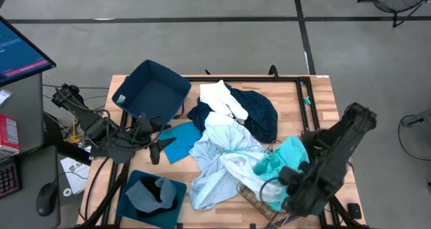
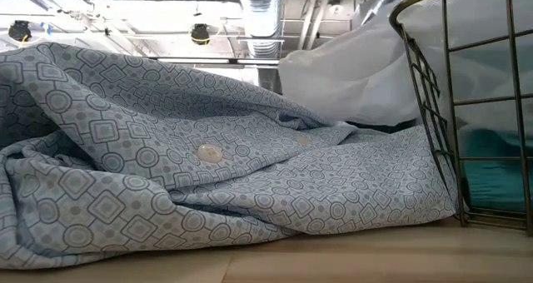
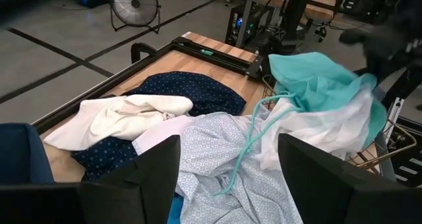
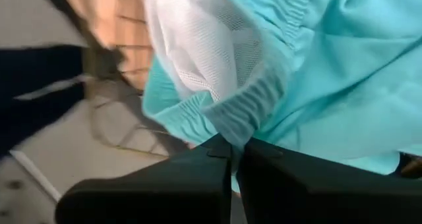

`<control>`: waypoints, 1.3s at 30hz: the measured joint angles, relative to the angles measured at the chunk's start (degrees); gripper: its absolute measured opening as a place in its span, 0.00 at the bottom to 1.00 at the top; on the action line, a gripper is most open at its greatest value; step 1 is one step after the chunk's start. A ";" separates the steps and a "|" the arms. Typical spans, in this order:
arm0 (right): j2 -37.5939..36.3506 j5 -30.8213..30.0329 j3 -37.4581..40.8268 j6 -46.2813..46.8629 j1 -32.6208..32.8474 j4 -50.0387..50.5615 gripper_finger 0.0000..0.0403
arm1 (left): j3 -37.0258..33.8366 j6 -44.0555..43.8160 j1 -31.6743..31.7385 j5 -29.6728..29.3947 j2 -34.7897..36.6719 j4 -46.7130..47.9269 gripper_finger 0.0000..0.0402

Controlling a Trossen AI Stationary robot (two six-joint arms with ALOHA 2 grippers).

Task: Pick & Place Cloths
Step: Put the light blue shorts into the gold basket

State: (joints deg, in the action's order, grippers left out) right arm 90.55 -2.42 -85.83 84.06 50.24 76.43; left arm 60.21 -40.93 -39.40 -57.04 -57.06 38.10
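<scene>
A pile of cloths lies mid-table: a white garment (image 1: 221,96) on a navy dotted one (image 1: 254,112), and a pale blue-white patterned shirt (image 1: 217,158) spreading toward the near edge. A flat cyan cloth (image 1: 179,141) lies beside the pile. A grey cloth (image 1: 152,192) sits in the near bin. My right gripper (image 1: 288,179) is shut on a bright cyan garment (image 1: 291,155) with white mesh lining, over the wire basket. My left gripper (image 1: 156,147) hovers open by the flat cyan cloth, its fingers facing the pile (image 3: 227,178). My right gripper pinches the cyan garment between its two fingers (image 4: 217,159) at a gathered, bunched edge (image 4: 232,118), several layers with the white mesh lining beside it. The garment is raised above the pile (image 3: 310,79); its drawstring (image 3: 242,155) hangs slack onto the patterned shirt.
Two dark blue fabric bins stand on the table's left side: one at the far left (image 1: 155,87), one at the near left (image 1: 131,202). The wire mesh basket (image 1: 256,197) sits at the near right, its wall (image 2: 433,108) against the shirt. Bare wood shows at the far right corner (image 1: 323,101).
</scene>
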 joint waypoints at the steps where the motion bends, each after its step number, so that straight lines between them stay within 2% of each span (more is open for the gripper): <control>1: 1.63 0.37 0.01 -0.58 -0.36 0.09 0.00 | 0.02 0.00 0.13 0.00 0.00 -0.09 0.59; 7: 11.42 0.81 0.51 -7.29 -4.00 -1.39 0.00 | 0.01 0.00 1.84 0.02 0.00 -0.57 0.59; 14: 12.30 1.53 10.75 -12.91 -7.56 -22.67 0.00 | 0.02 0.01 2.84 0.02 0.00 -0.99 0.59; 19: 6.83 1.07 18.58 -12.40 -8.37 -26.84 0.00 | 0.02 0.00 2.84 0.04 0.00 -1.10 0.59; 27: -4.13 1.33 33.56 -11.83 -8.12 -49.88 0.04 | 0.02 0.00 2.84 0.07 0.00 -1.65 0.59; 33: -10.35 3.39 34.87 -13.76 -7.91 -52.27 0.17 | 0.02 0.00 2.84 0.07 0.00 -1.87 0.59; 39: -21.64 6.77 34.85 -12.11 -8.81 -53.47 0.29 | 0.02 0.12 2.84 0.07 0.00 -2.22 0.59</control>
State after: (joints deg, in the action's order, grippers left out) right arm 68.91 4.35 -50.98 71.95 41.43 22.96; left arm 60.23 -40.80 -36.56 -56.97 -57.06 35.88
